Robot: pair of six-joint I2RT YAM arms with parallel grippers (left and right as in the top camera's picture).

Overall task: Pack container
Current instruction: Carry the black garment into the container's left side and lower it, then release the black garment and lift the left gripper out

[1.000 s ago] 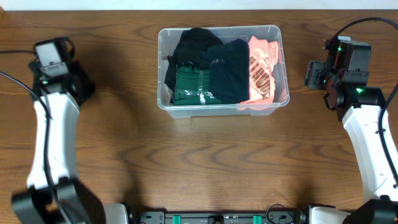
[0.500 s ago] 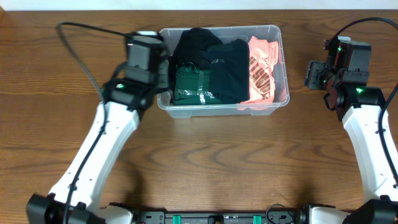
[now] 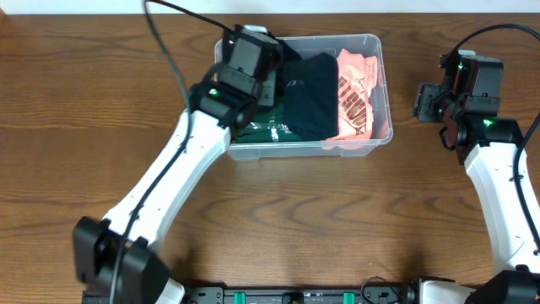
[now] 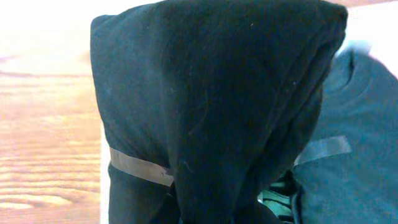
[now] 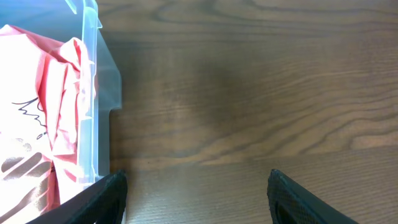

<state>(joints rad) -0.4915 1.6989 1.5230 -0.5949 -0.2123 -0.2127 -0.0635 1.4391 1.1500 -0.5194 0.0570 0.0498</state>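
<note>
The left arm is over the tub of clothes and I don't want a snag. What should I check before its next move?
1. Left gripper above the container: ok.
2. Left jaws open or shut: nearly shut.
3. Black garment right under the left wrist camera: ok.
4. Pink garment lying in the container's right end: ok.
5. Right gripper open, outside the container, over the table: ok.

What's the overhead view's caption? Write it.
Left arm over the container of clothes; right arm parked beside it.

Likely a lab (cabled arms [image 3: 160,190], wood table [image 3: 337,228]).
</note>
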